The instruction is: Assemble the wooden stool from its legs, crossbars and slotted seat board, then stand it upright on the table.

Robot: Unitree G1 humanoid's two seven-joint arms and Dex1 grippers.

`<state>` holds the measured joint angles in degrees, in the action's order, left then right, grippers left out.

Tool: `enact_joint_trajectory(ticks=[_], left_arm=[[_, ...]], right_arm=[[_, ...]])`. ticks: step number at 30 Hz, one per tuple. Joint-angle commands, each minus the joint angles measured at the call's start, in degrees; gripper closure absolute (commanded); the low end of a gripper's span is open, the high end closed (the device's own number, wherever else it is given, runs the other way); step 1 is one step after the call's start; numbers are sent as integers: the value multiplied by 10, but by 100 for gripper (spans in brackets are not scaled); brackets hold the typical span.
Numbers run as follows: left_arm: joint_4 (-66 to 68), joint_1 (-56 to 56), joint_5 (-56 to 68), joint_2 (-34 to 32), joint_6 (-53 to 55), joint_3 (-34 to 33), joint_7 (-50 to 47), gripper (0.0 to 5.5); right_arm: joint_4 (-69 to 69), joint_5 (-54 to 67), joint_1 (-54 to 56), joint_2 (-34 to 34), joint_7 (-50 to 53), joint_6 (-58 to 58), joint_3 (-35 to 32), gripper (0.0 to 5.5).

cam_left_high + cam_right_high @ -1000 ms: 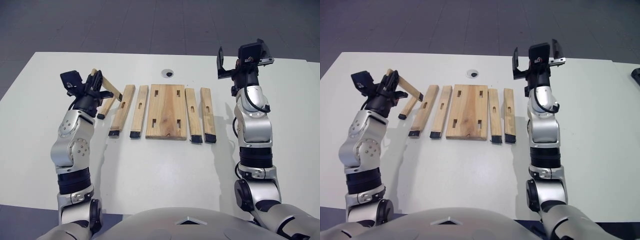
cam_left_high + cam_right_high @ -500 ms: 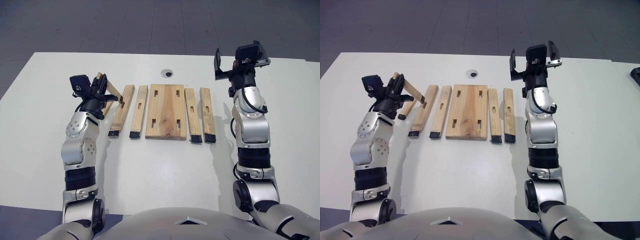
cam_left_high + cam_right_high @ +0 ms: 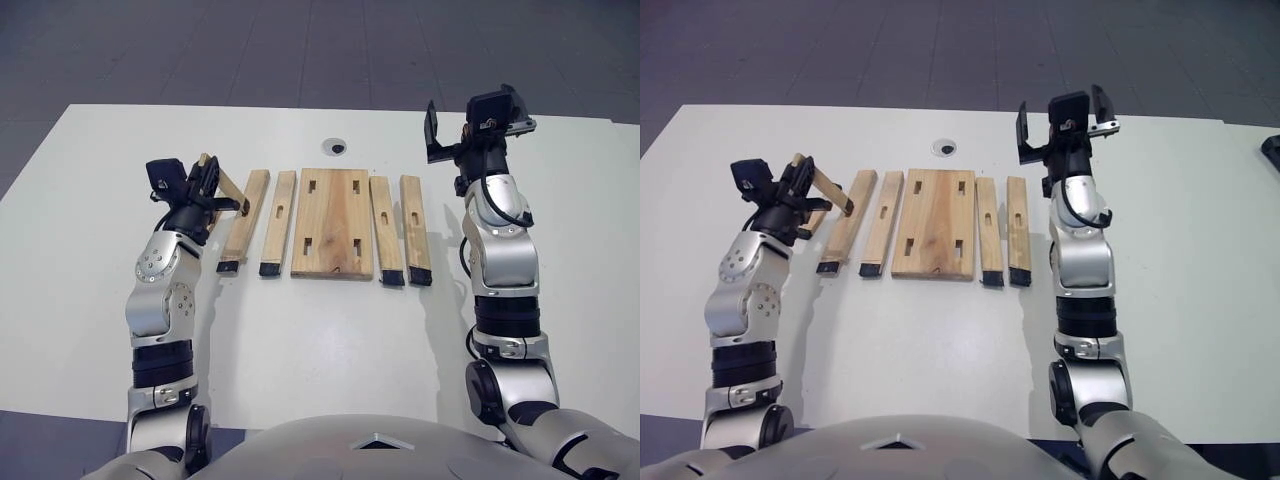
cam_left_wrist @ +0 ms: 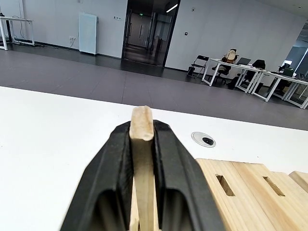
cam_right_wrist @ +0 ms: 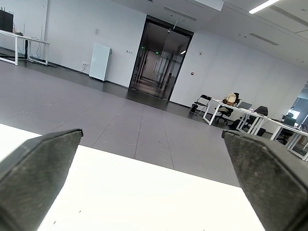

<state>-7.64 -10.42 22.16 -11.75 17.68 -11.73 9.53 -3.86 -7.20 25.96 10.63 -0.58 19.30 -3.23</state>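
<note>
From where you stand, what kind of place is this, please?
Most likely an open-plan office used as a robot workspace: desks with office chairs stand by the far wall, a tall doorway opens onto a corridor, and the white table has a cable port.

Open-plan office: desks [image 4: 255, 67] with swivel chairs [image 4: 198, 65], grey floor [image 5: 96, 125], dark double doorway [image 5: 156, 65], ceiling strip light [image 5: 272, 6], white worktop [image 3: 330, 330] with cable port [image 3: 338, 147]
</note>
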Motion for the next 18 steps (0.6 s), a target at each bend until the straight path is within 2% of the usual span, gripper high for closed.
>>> enact_joint_trajectory(ticks=[1, 18], left_arm=[[-4, 13, -17, 4, 6, 16, -1, 509], [-16, 19, -19, -5, -2, 1, -2, 509]], right_arm=[[2, 4, -3, 0, -3, 6, 1, 10], [-7, 5, -11, -3, -1, 10, -2, 10]])
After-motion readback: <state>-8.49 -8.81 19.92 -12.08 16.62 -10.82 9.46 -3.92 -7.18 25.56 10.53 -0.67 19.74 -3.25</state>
